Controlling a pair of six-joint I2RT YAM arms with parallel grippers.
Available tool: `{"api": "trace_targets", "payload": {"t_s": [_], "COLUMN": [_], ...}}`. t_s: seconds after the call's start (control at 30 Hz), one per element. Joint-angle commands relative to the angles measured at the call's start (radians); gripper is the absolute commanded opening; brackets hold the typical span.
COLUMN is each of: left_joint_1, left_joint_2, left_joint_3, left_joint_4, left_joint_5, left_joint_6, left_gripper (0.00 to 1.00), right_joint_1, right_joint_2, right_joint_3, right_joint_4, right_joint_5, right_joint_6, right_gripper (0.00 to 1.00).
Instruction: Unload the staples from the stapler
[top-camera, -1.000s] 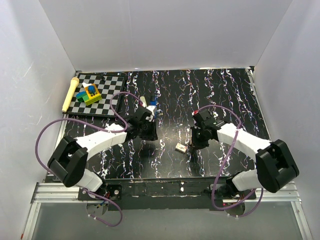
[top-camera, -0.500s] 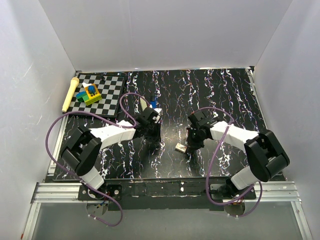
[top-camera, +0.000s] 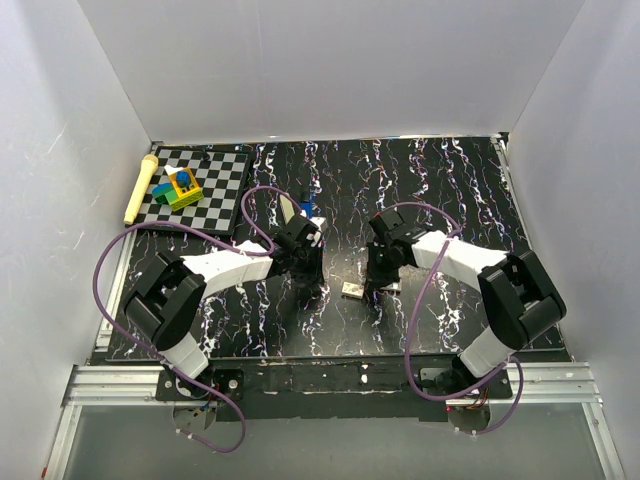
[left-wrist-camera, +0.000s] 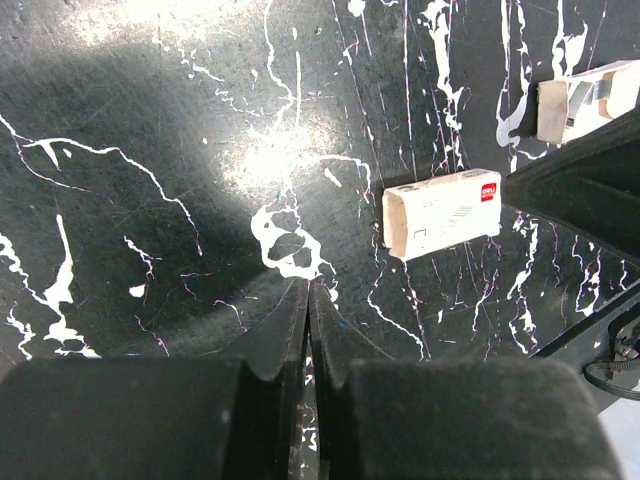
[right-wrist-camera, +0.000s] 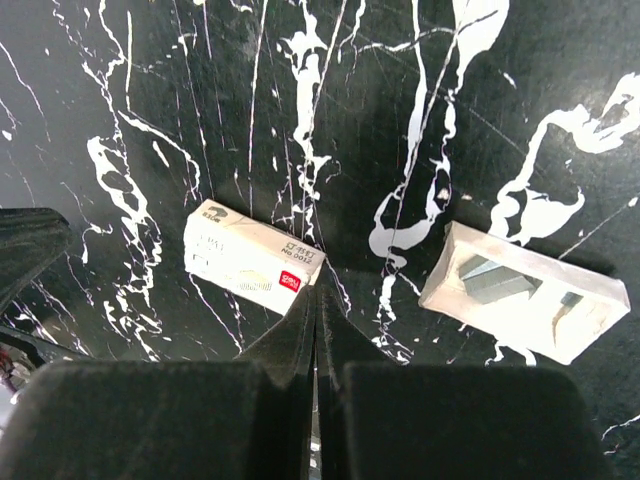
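Note:
The blue stapler (top-camera: 306, 207) lies at mid-table, just beyond my left wrist, partly hidden by the arm. My left gripper (top-camera: 304, 270) (left-wrist-camera: 307, 287) is shut and empty, low over the bare dark table. A white staple box (top-camera: 353, 290) (left-wrist-camera: 440, 212) (right-wrist-camera: 252, 258) lies between the two grippers. My right gripper (top-camera: 376, 284) (right-wrist-camera: 315, 292) is shut and empty, its tips right at the box's near corner. A pale open tray with grey staples (right-wrist-camera: 525, 290) lies to the right of it and also shows in the left wrist view (left-wrist-camera: 585, 95).
A cream oblong bar (top-camera: 286, 208) lies beside the stapler. A checkered board (top-camera: 215, 195) with coloured blocks (top-camera: 177, 186) and a yellow stick (top-camera: 139, 187) sit at the back left. White walls enclose the table on three sides.
My right gripper has moved left toward the staple box, and the box has shifted slightly left. My left gripper moved a little right and nearer a second ago, then stayed still.

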Motion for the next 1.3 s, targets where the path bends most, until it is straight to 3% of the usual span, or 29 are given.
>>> {"api": "trace_targets", "payload": {"t_s": [0.0,0.33,0.47,0.63,0.73,0.93,1.27], "left_joint_1": [-0.004,-0.005,-0.005,-0.005,-0.008,-0.010,-0.010], "left_joint_2": [-0.014,-0.036,-0.047,-0.053,-0.059,-0.071,-0.090], "left_joint_3": [0.008,0.002,-0.001,0.002,0.003,-0.004,-0.033], "left_joint_4": [0.016,0.016,0.022,0.028,0.028,0.036,0.053], "left_joint_5": [-0.002,-0.005,-0.007,-0.004,-0.007,-0.009,-0.012], "left_joint_6": [0.008,0.007,0.002,0.004,0.002,-0.004,-0.007], "left_gripper": [0.00,0.00,0.00,0.25,0.45,0.59,0.62], "right_joint_1": [0.006,0.006,-0.005,-0.055,-0.086,-0.135,-0.144], "right_joint_2": [0.025,-0.128,-0.209,-0.243,-0.263,-0.257,-0.148], "right_joint_3": [0.055,0.087,0.086,0.064,0.034,-0.013,-0.019], "right_joint_4": [0.012,-0.117,-0.195,-0.258,-0.258,-0.213,-0.165], "right_joint_5": [-0.006,0.095,0.219,0.265,0.271,0.245,0.258], "right_joint_6": [0.006,-0.043,-0.067,-0.078,-0.080,-0.075,-0.061], "right_gripper": [0.01,0.01,0.20,0.25,0.33,0.40,0.41]}}
